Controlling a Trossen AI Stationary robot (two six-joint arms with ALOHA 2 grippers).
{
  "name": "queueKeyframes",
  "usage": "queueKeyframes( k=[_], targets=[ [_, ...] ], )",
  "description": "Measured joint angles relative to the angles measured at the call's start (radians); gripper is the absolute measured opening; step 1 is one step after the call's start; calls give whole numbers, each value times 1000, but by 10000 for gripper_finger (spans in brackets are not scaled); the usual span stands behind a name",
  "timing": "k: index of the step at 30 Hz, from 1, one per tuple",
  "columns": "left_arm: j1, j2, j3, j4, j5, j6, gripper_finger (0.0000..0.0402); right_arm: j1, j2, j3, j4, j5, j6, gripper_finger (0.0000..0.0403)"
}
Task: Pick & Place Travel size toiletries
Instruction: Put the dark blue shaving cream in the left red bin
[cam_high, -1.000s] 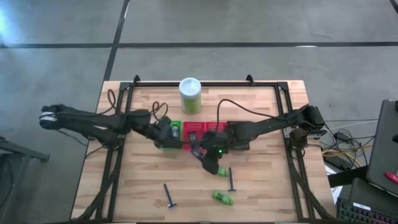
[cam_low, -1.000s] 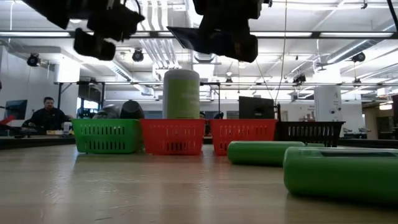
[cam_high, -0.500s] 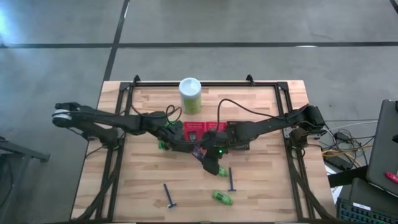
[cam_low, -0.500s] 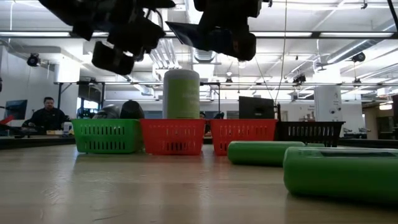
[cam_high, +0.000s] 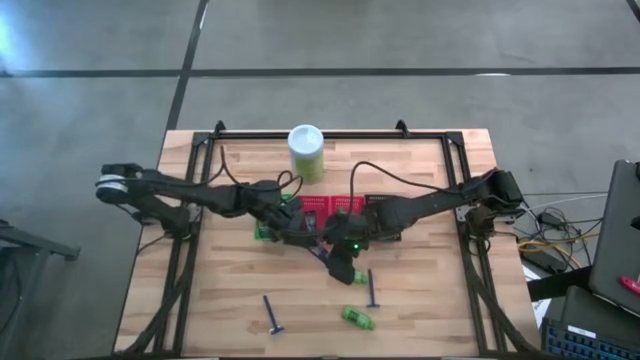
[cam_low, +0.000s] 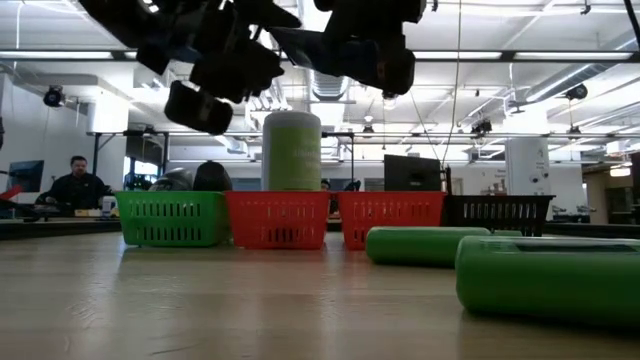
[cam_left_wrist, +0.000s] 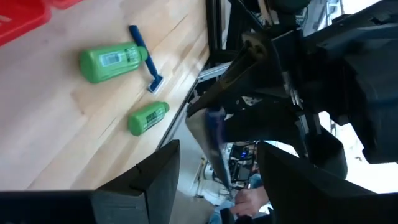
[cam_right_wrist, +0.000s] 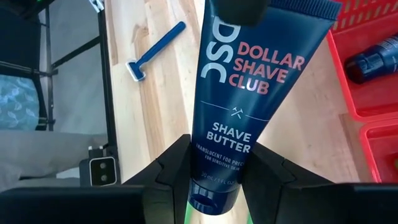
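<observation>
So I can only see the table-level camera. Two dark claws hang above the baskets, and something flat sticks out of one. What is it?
Observer: The right gripper is shut on a dark-blue tube. Its print reads "Dollar Shave Club Shave Butter".
Operator: Is the other claw holding anything?
Observer: No. The left gripper is open and empty, and its wrist camera shows that same tube edge-on, just ahead of its fingers.
Operator: Is anything on the table besides the green bottles?
Observer: Yes. From above, one blue razor and a second razor lie flat on the wood near the front edge.
</observation>
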Motion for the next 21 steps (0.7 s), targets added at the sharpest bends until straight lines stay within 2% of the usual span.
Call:
queueKeyframes(
  k=[6,16,21],
  targets=[
    [13,17,31,-13,0,34,204,-1,0,0,-6,1,-2,112],
    [14,25,28,-48,13,56,90,-1,0,0,-15,0,-6,114],
    [16,25,28,-45,12,74,64,-1,0,0,-16,0,-6,111]
  ],
)
